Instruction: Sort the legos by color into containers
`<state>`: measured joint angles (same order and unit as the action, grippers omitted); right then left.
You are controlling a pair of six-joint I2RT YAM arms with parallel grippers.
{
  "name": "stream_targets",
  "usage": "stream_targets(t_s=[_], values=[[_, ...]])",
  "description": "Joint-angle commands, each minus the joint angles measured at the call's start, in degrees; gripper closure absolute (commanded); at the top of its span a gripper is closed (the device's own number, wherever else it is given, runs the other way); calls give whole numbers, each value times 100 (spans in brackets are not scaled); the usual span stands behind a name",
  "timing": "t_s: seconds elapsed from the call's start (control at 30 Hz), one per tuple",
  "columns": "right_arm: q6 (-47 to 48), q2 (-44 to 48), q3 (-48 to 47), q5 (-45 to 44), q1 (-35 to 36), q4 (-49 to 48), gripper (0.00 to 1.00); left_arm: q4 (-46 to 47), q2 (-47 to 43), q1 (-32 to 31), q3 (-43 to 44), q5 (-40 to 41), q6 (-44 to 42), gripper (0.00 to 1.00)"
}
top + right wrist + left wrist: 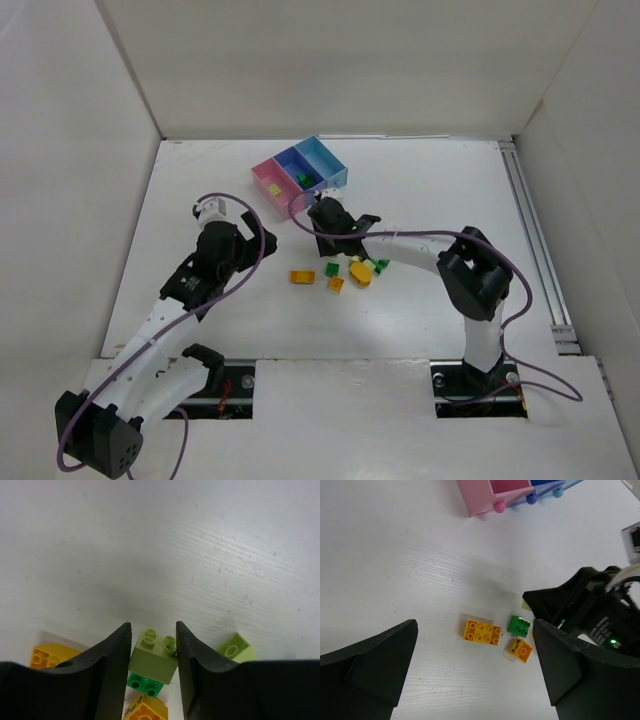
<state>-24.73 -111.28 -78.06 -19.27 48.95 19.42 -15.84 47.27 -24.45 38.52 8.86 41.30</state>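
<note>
Right gripper [153, 630] was down in the loose legos [361, 272] mid-bench. Its fingers [107, 670] pinched a pale yellow-green brick [152, 657], studs up, with contact apparently made on both flanks. Cannot tell if the brick was off the bench [420, 200].

The grip ran across the plain side walls, likely because neighbours crowded it. A dark green brick [142, 682] sat just beside it on the camera side, with an orange brick [145, 710] next to that. A second pale brick [236, 649] lay near the right-hand finger.

Left gripper [474, 624] hovered to the left of the same pile, fingers [375, 665] spread wide and holding nothing. Near it were a long orange brick [481, 632], a green brick [519, 625] and a small orange brick [520, 650]. It was probably held clear so the arms wouldn't clash.

Containers [300, 165] sat at the far side, well apart from the pile. The pink bin [265, 175] held a yellowish piece and the purple-blue bin [292, 162] a green one. The light blue bin [322, 158] showed none.

Judgement: the sort was at an early stage, with most bricks loose. Next would be a straight lift, so as not to drag the green neighbour. Which bin takes the pale brick is unclear.
</note>
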Motion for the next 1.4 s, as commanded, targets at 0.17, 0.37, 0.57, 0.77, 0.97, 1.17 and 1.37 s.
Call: stream_targets(t_s=[0.17, 0.37, 0.57, 0.77, 0.97, 1.17, 1.37], values=[[1354, 626, -886, 265, -122, -771, 64, 231, 362, -34, 147, 247, 133, 1], [1910, -190, -2393, 502, -122, -896, 63, 230, 494, 308, 287, 318, 186, 1], [2016, -1596, -4048, 590, -175, -949, 59, 108, 625, 450, 410, 256, 2, 1], [2078, -2590, -5315, 608, -228, -949, 55, 107, 749, 450, 472, 37, 1, 1], [2130, -2881, -5527, 538, -281, -1010, 39, 212, 749, 450, 209, -235, 1, 1], [2130, -2286, -4975, 459, -281, -1010, 26, 484, 811, 450, -46, -744, -201, 1], [2130, -976, -3789, 389, -456, -1063, 12, 485, 1415, -279, 6, -615, -499, 1]])
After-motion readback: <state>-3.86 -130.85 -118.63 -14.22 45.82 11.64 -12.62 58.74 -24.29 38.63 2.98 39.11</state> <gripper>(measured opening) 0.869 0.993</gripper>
